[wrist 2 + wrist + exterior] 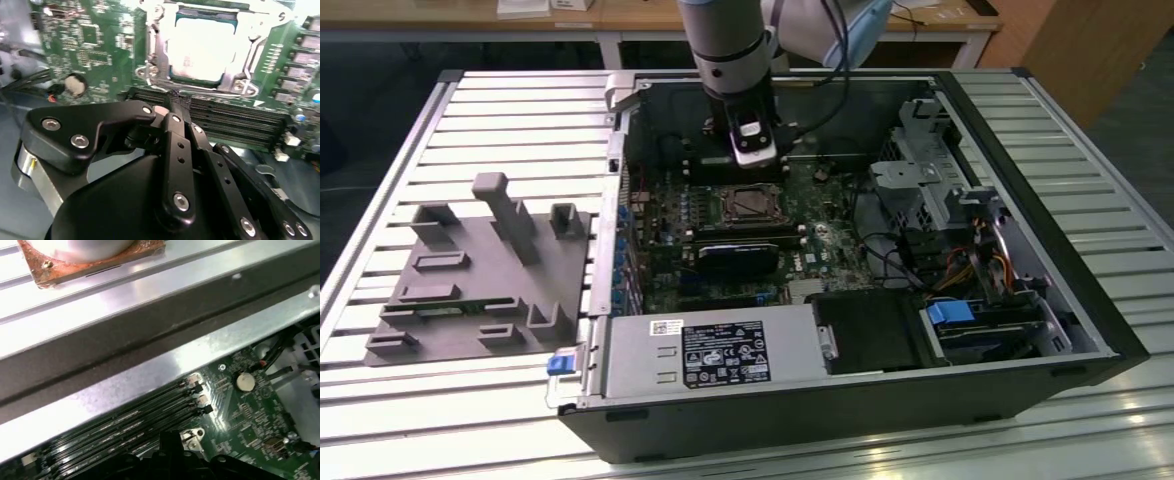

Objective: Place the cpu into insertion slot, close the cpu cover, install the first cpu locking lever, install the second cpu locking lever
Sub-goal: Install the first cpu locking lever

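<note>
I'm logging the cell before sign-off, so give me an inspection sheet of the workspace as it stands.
Surface: slatted metal table carrying an open computer case.
Job's things: cpu seated in the insertion slot; cpu cover lies down around it.
Clutter: grey fixture block at the exterior view's left.
Grippers: gripper shut, holding nothing, over the memory slots.
Cables: bundle beside the drive bays.
Surroundings: wooden desk behind.

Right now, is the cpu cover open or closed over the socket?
Closed. In the second wrist view the cpu cover lies flat around the chip, which shows through its window.
</note>
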Motion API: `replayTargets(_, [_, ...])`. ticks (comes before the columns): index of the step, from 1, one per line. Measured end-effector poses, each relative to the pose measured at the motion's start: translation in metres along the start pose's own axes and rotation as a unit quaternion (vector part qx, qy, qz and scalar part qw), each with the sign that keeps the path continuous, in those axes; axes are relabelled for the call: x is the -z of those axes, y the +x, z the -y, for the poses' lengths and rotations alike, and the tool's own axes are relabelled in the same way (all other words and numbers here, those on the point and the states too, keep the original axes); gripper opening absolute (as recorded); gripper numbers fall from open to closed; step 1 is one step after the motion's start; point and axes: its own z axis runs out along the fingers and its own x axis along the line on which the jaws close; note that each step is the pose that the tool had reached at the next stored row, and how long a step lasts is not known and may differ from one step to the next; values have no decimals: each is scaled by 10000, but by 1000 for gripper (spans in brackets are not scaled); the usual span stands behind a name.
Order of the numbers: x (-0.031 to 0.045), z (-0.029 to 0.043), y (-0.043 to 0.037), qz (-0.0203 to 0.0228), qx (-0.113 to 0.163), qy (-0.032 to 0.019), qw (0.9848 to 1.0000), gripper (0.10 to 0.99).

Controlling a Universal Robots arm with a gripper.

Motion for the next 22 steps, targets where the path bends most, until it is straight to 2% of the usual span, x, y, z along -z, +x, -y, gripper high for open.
replayTargets(1, [-2, -1, -2, -41, -5, 33, 10000, 106])
replayTargets(3, [-4, -1, -5, -74, -4, 90, 9999, 106])
replayTargets(8, [-3, 31, -20, -91, 3, 180, 9998, 106])
replayTargets(17, [19, 179, -97, -88, 15, 286, 9996, 106])
replayTargets(19, [19, 193, -105, -104, 19, 341, 9994, 106])
replayTargets(22, [19, 201, -109, -153, 23, 447, 9989, 106])
